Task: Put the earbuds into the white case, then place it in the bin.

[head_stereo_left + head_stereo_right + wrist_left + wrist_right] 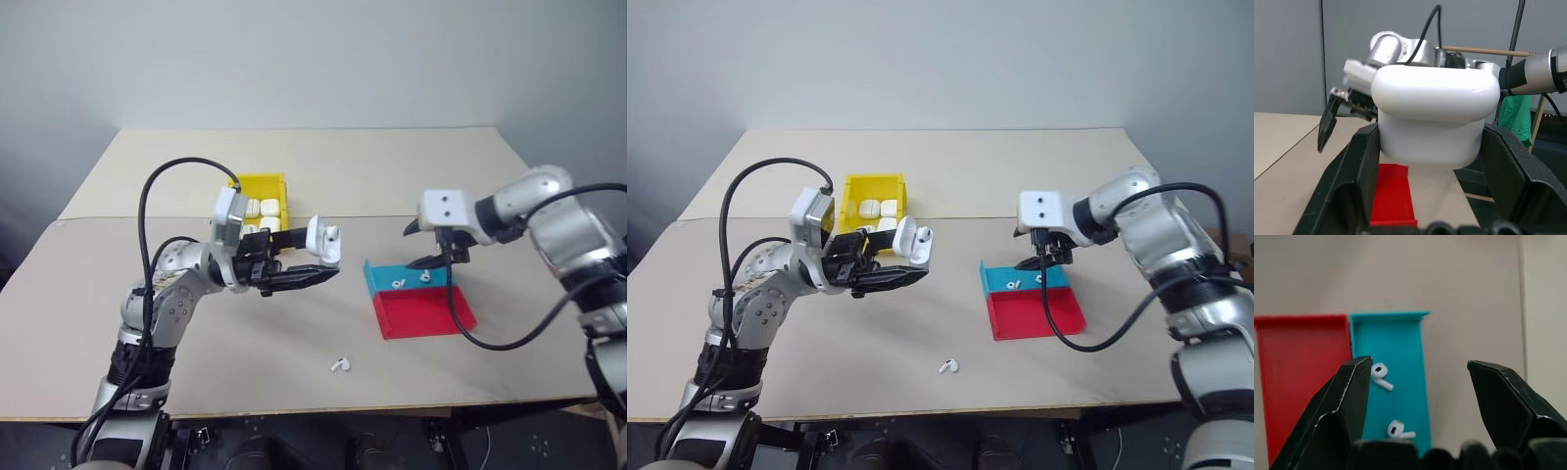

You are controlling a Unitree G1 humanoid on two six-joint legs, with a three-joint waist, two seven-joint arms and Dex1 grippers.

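Note:
My left gripper [315,262] is shut on the white case [323,242], held above the table's middle; the case bulges between the black fingers [1354,171] in the left wrist view. Something small and white sticks up from the case's top; I cannot tell what it is. My right gripper [412,247] hangs open just above the teal tray [1400,333], where two earbuds [1380,372] [1397,429] lie. A third earbud [340,364] lies loose on the table near the front edge. The yellow bin [261,183] stands behind the left gripper.
Several white cases [261,210] fill the yellow bin. A red tray [423,315] adjoins the teal tray on its near side. Black cables trail from both wrists. Bare tabletop stretches between the bin and the trays.

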